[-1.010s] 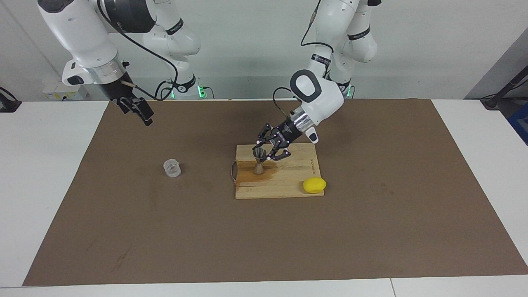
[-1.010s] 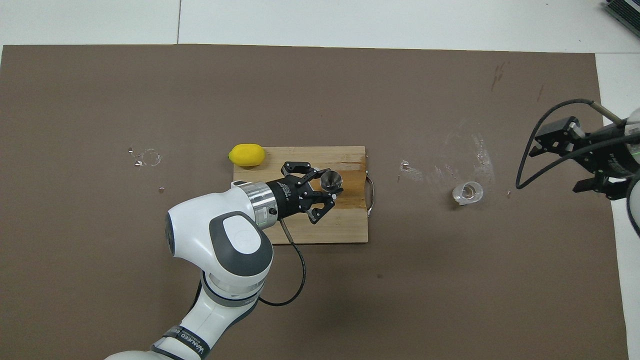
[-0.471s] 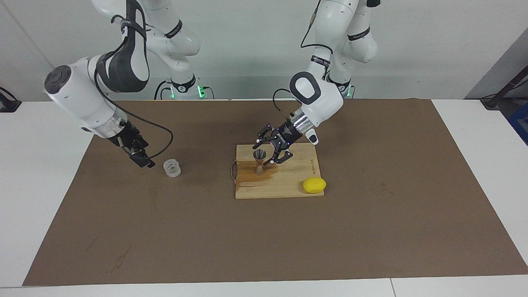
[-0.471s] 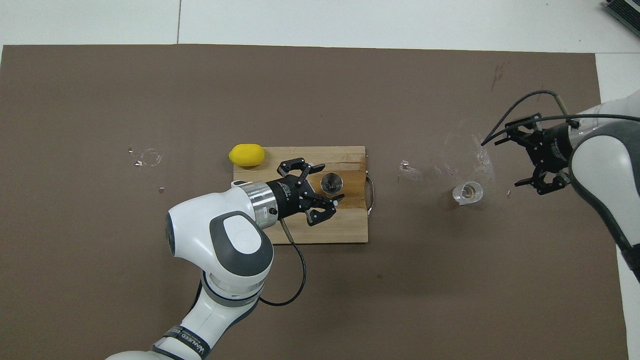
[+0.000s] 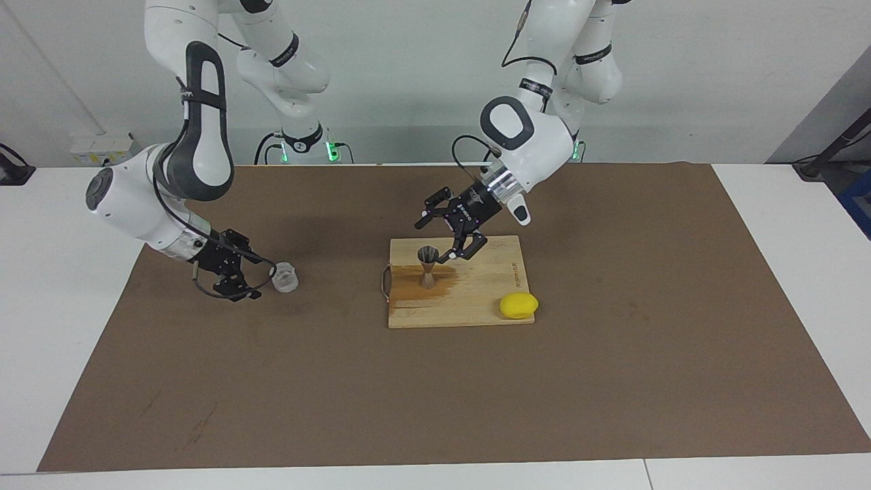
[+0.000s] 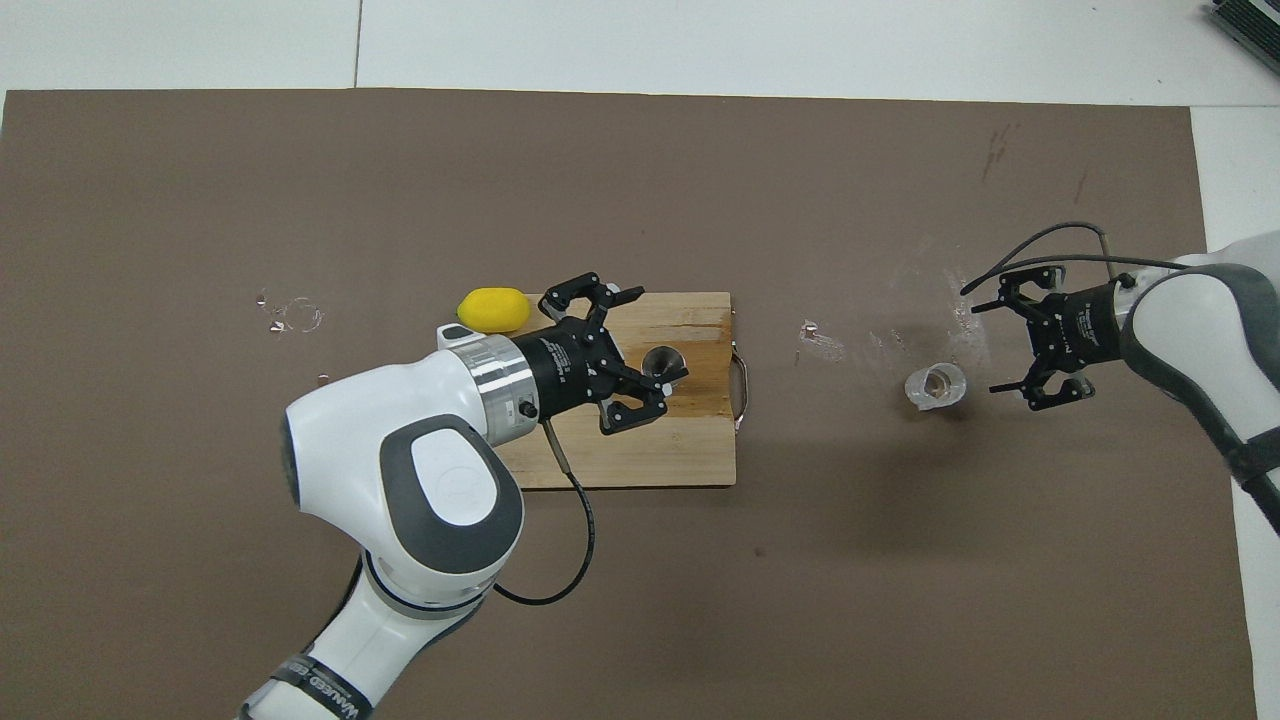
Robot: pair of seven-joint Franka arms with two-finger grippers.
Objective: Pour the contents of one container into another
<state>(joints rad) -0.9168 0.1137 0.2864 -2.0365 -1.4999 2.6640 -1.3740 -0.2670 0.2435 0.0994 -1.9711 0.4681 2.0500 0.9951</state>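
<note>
Change: the left gripper (image 5: 450,229), clamped on the small silver hourglass-shaped metal jigger (image 5: 427,267) a second ago, is now standing with its fingers spread and is lifting clear of it; the right gripper (image 5: 246,274), high near its base a second ago, is now sitting low beside the small clear ribbed cup (image 5: 284,278).
Meaning for the task: the jigger is judged placed and ready as the receiver, and the cup pickup is judged to be the step in hand; no pouring is showing yet.
Jigger: standing upright and free on the pale wooden cutting board (image 5: 476,299), beside a dark wet-looking stain; the left gripper is hanging just above and beside its rim.
Cup: resting on the brown mat (image 5: 612,374) toward the right arm's end, well apart from the board.
Right gripper: fingers spread, aimed mostly down, tilted toward the cup, just beside it, not yet around it.
Other: a yellow lemon (image 5: 518,305) is lying at the board's corner.
</note>
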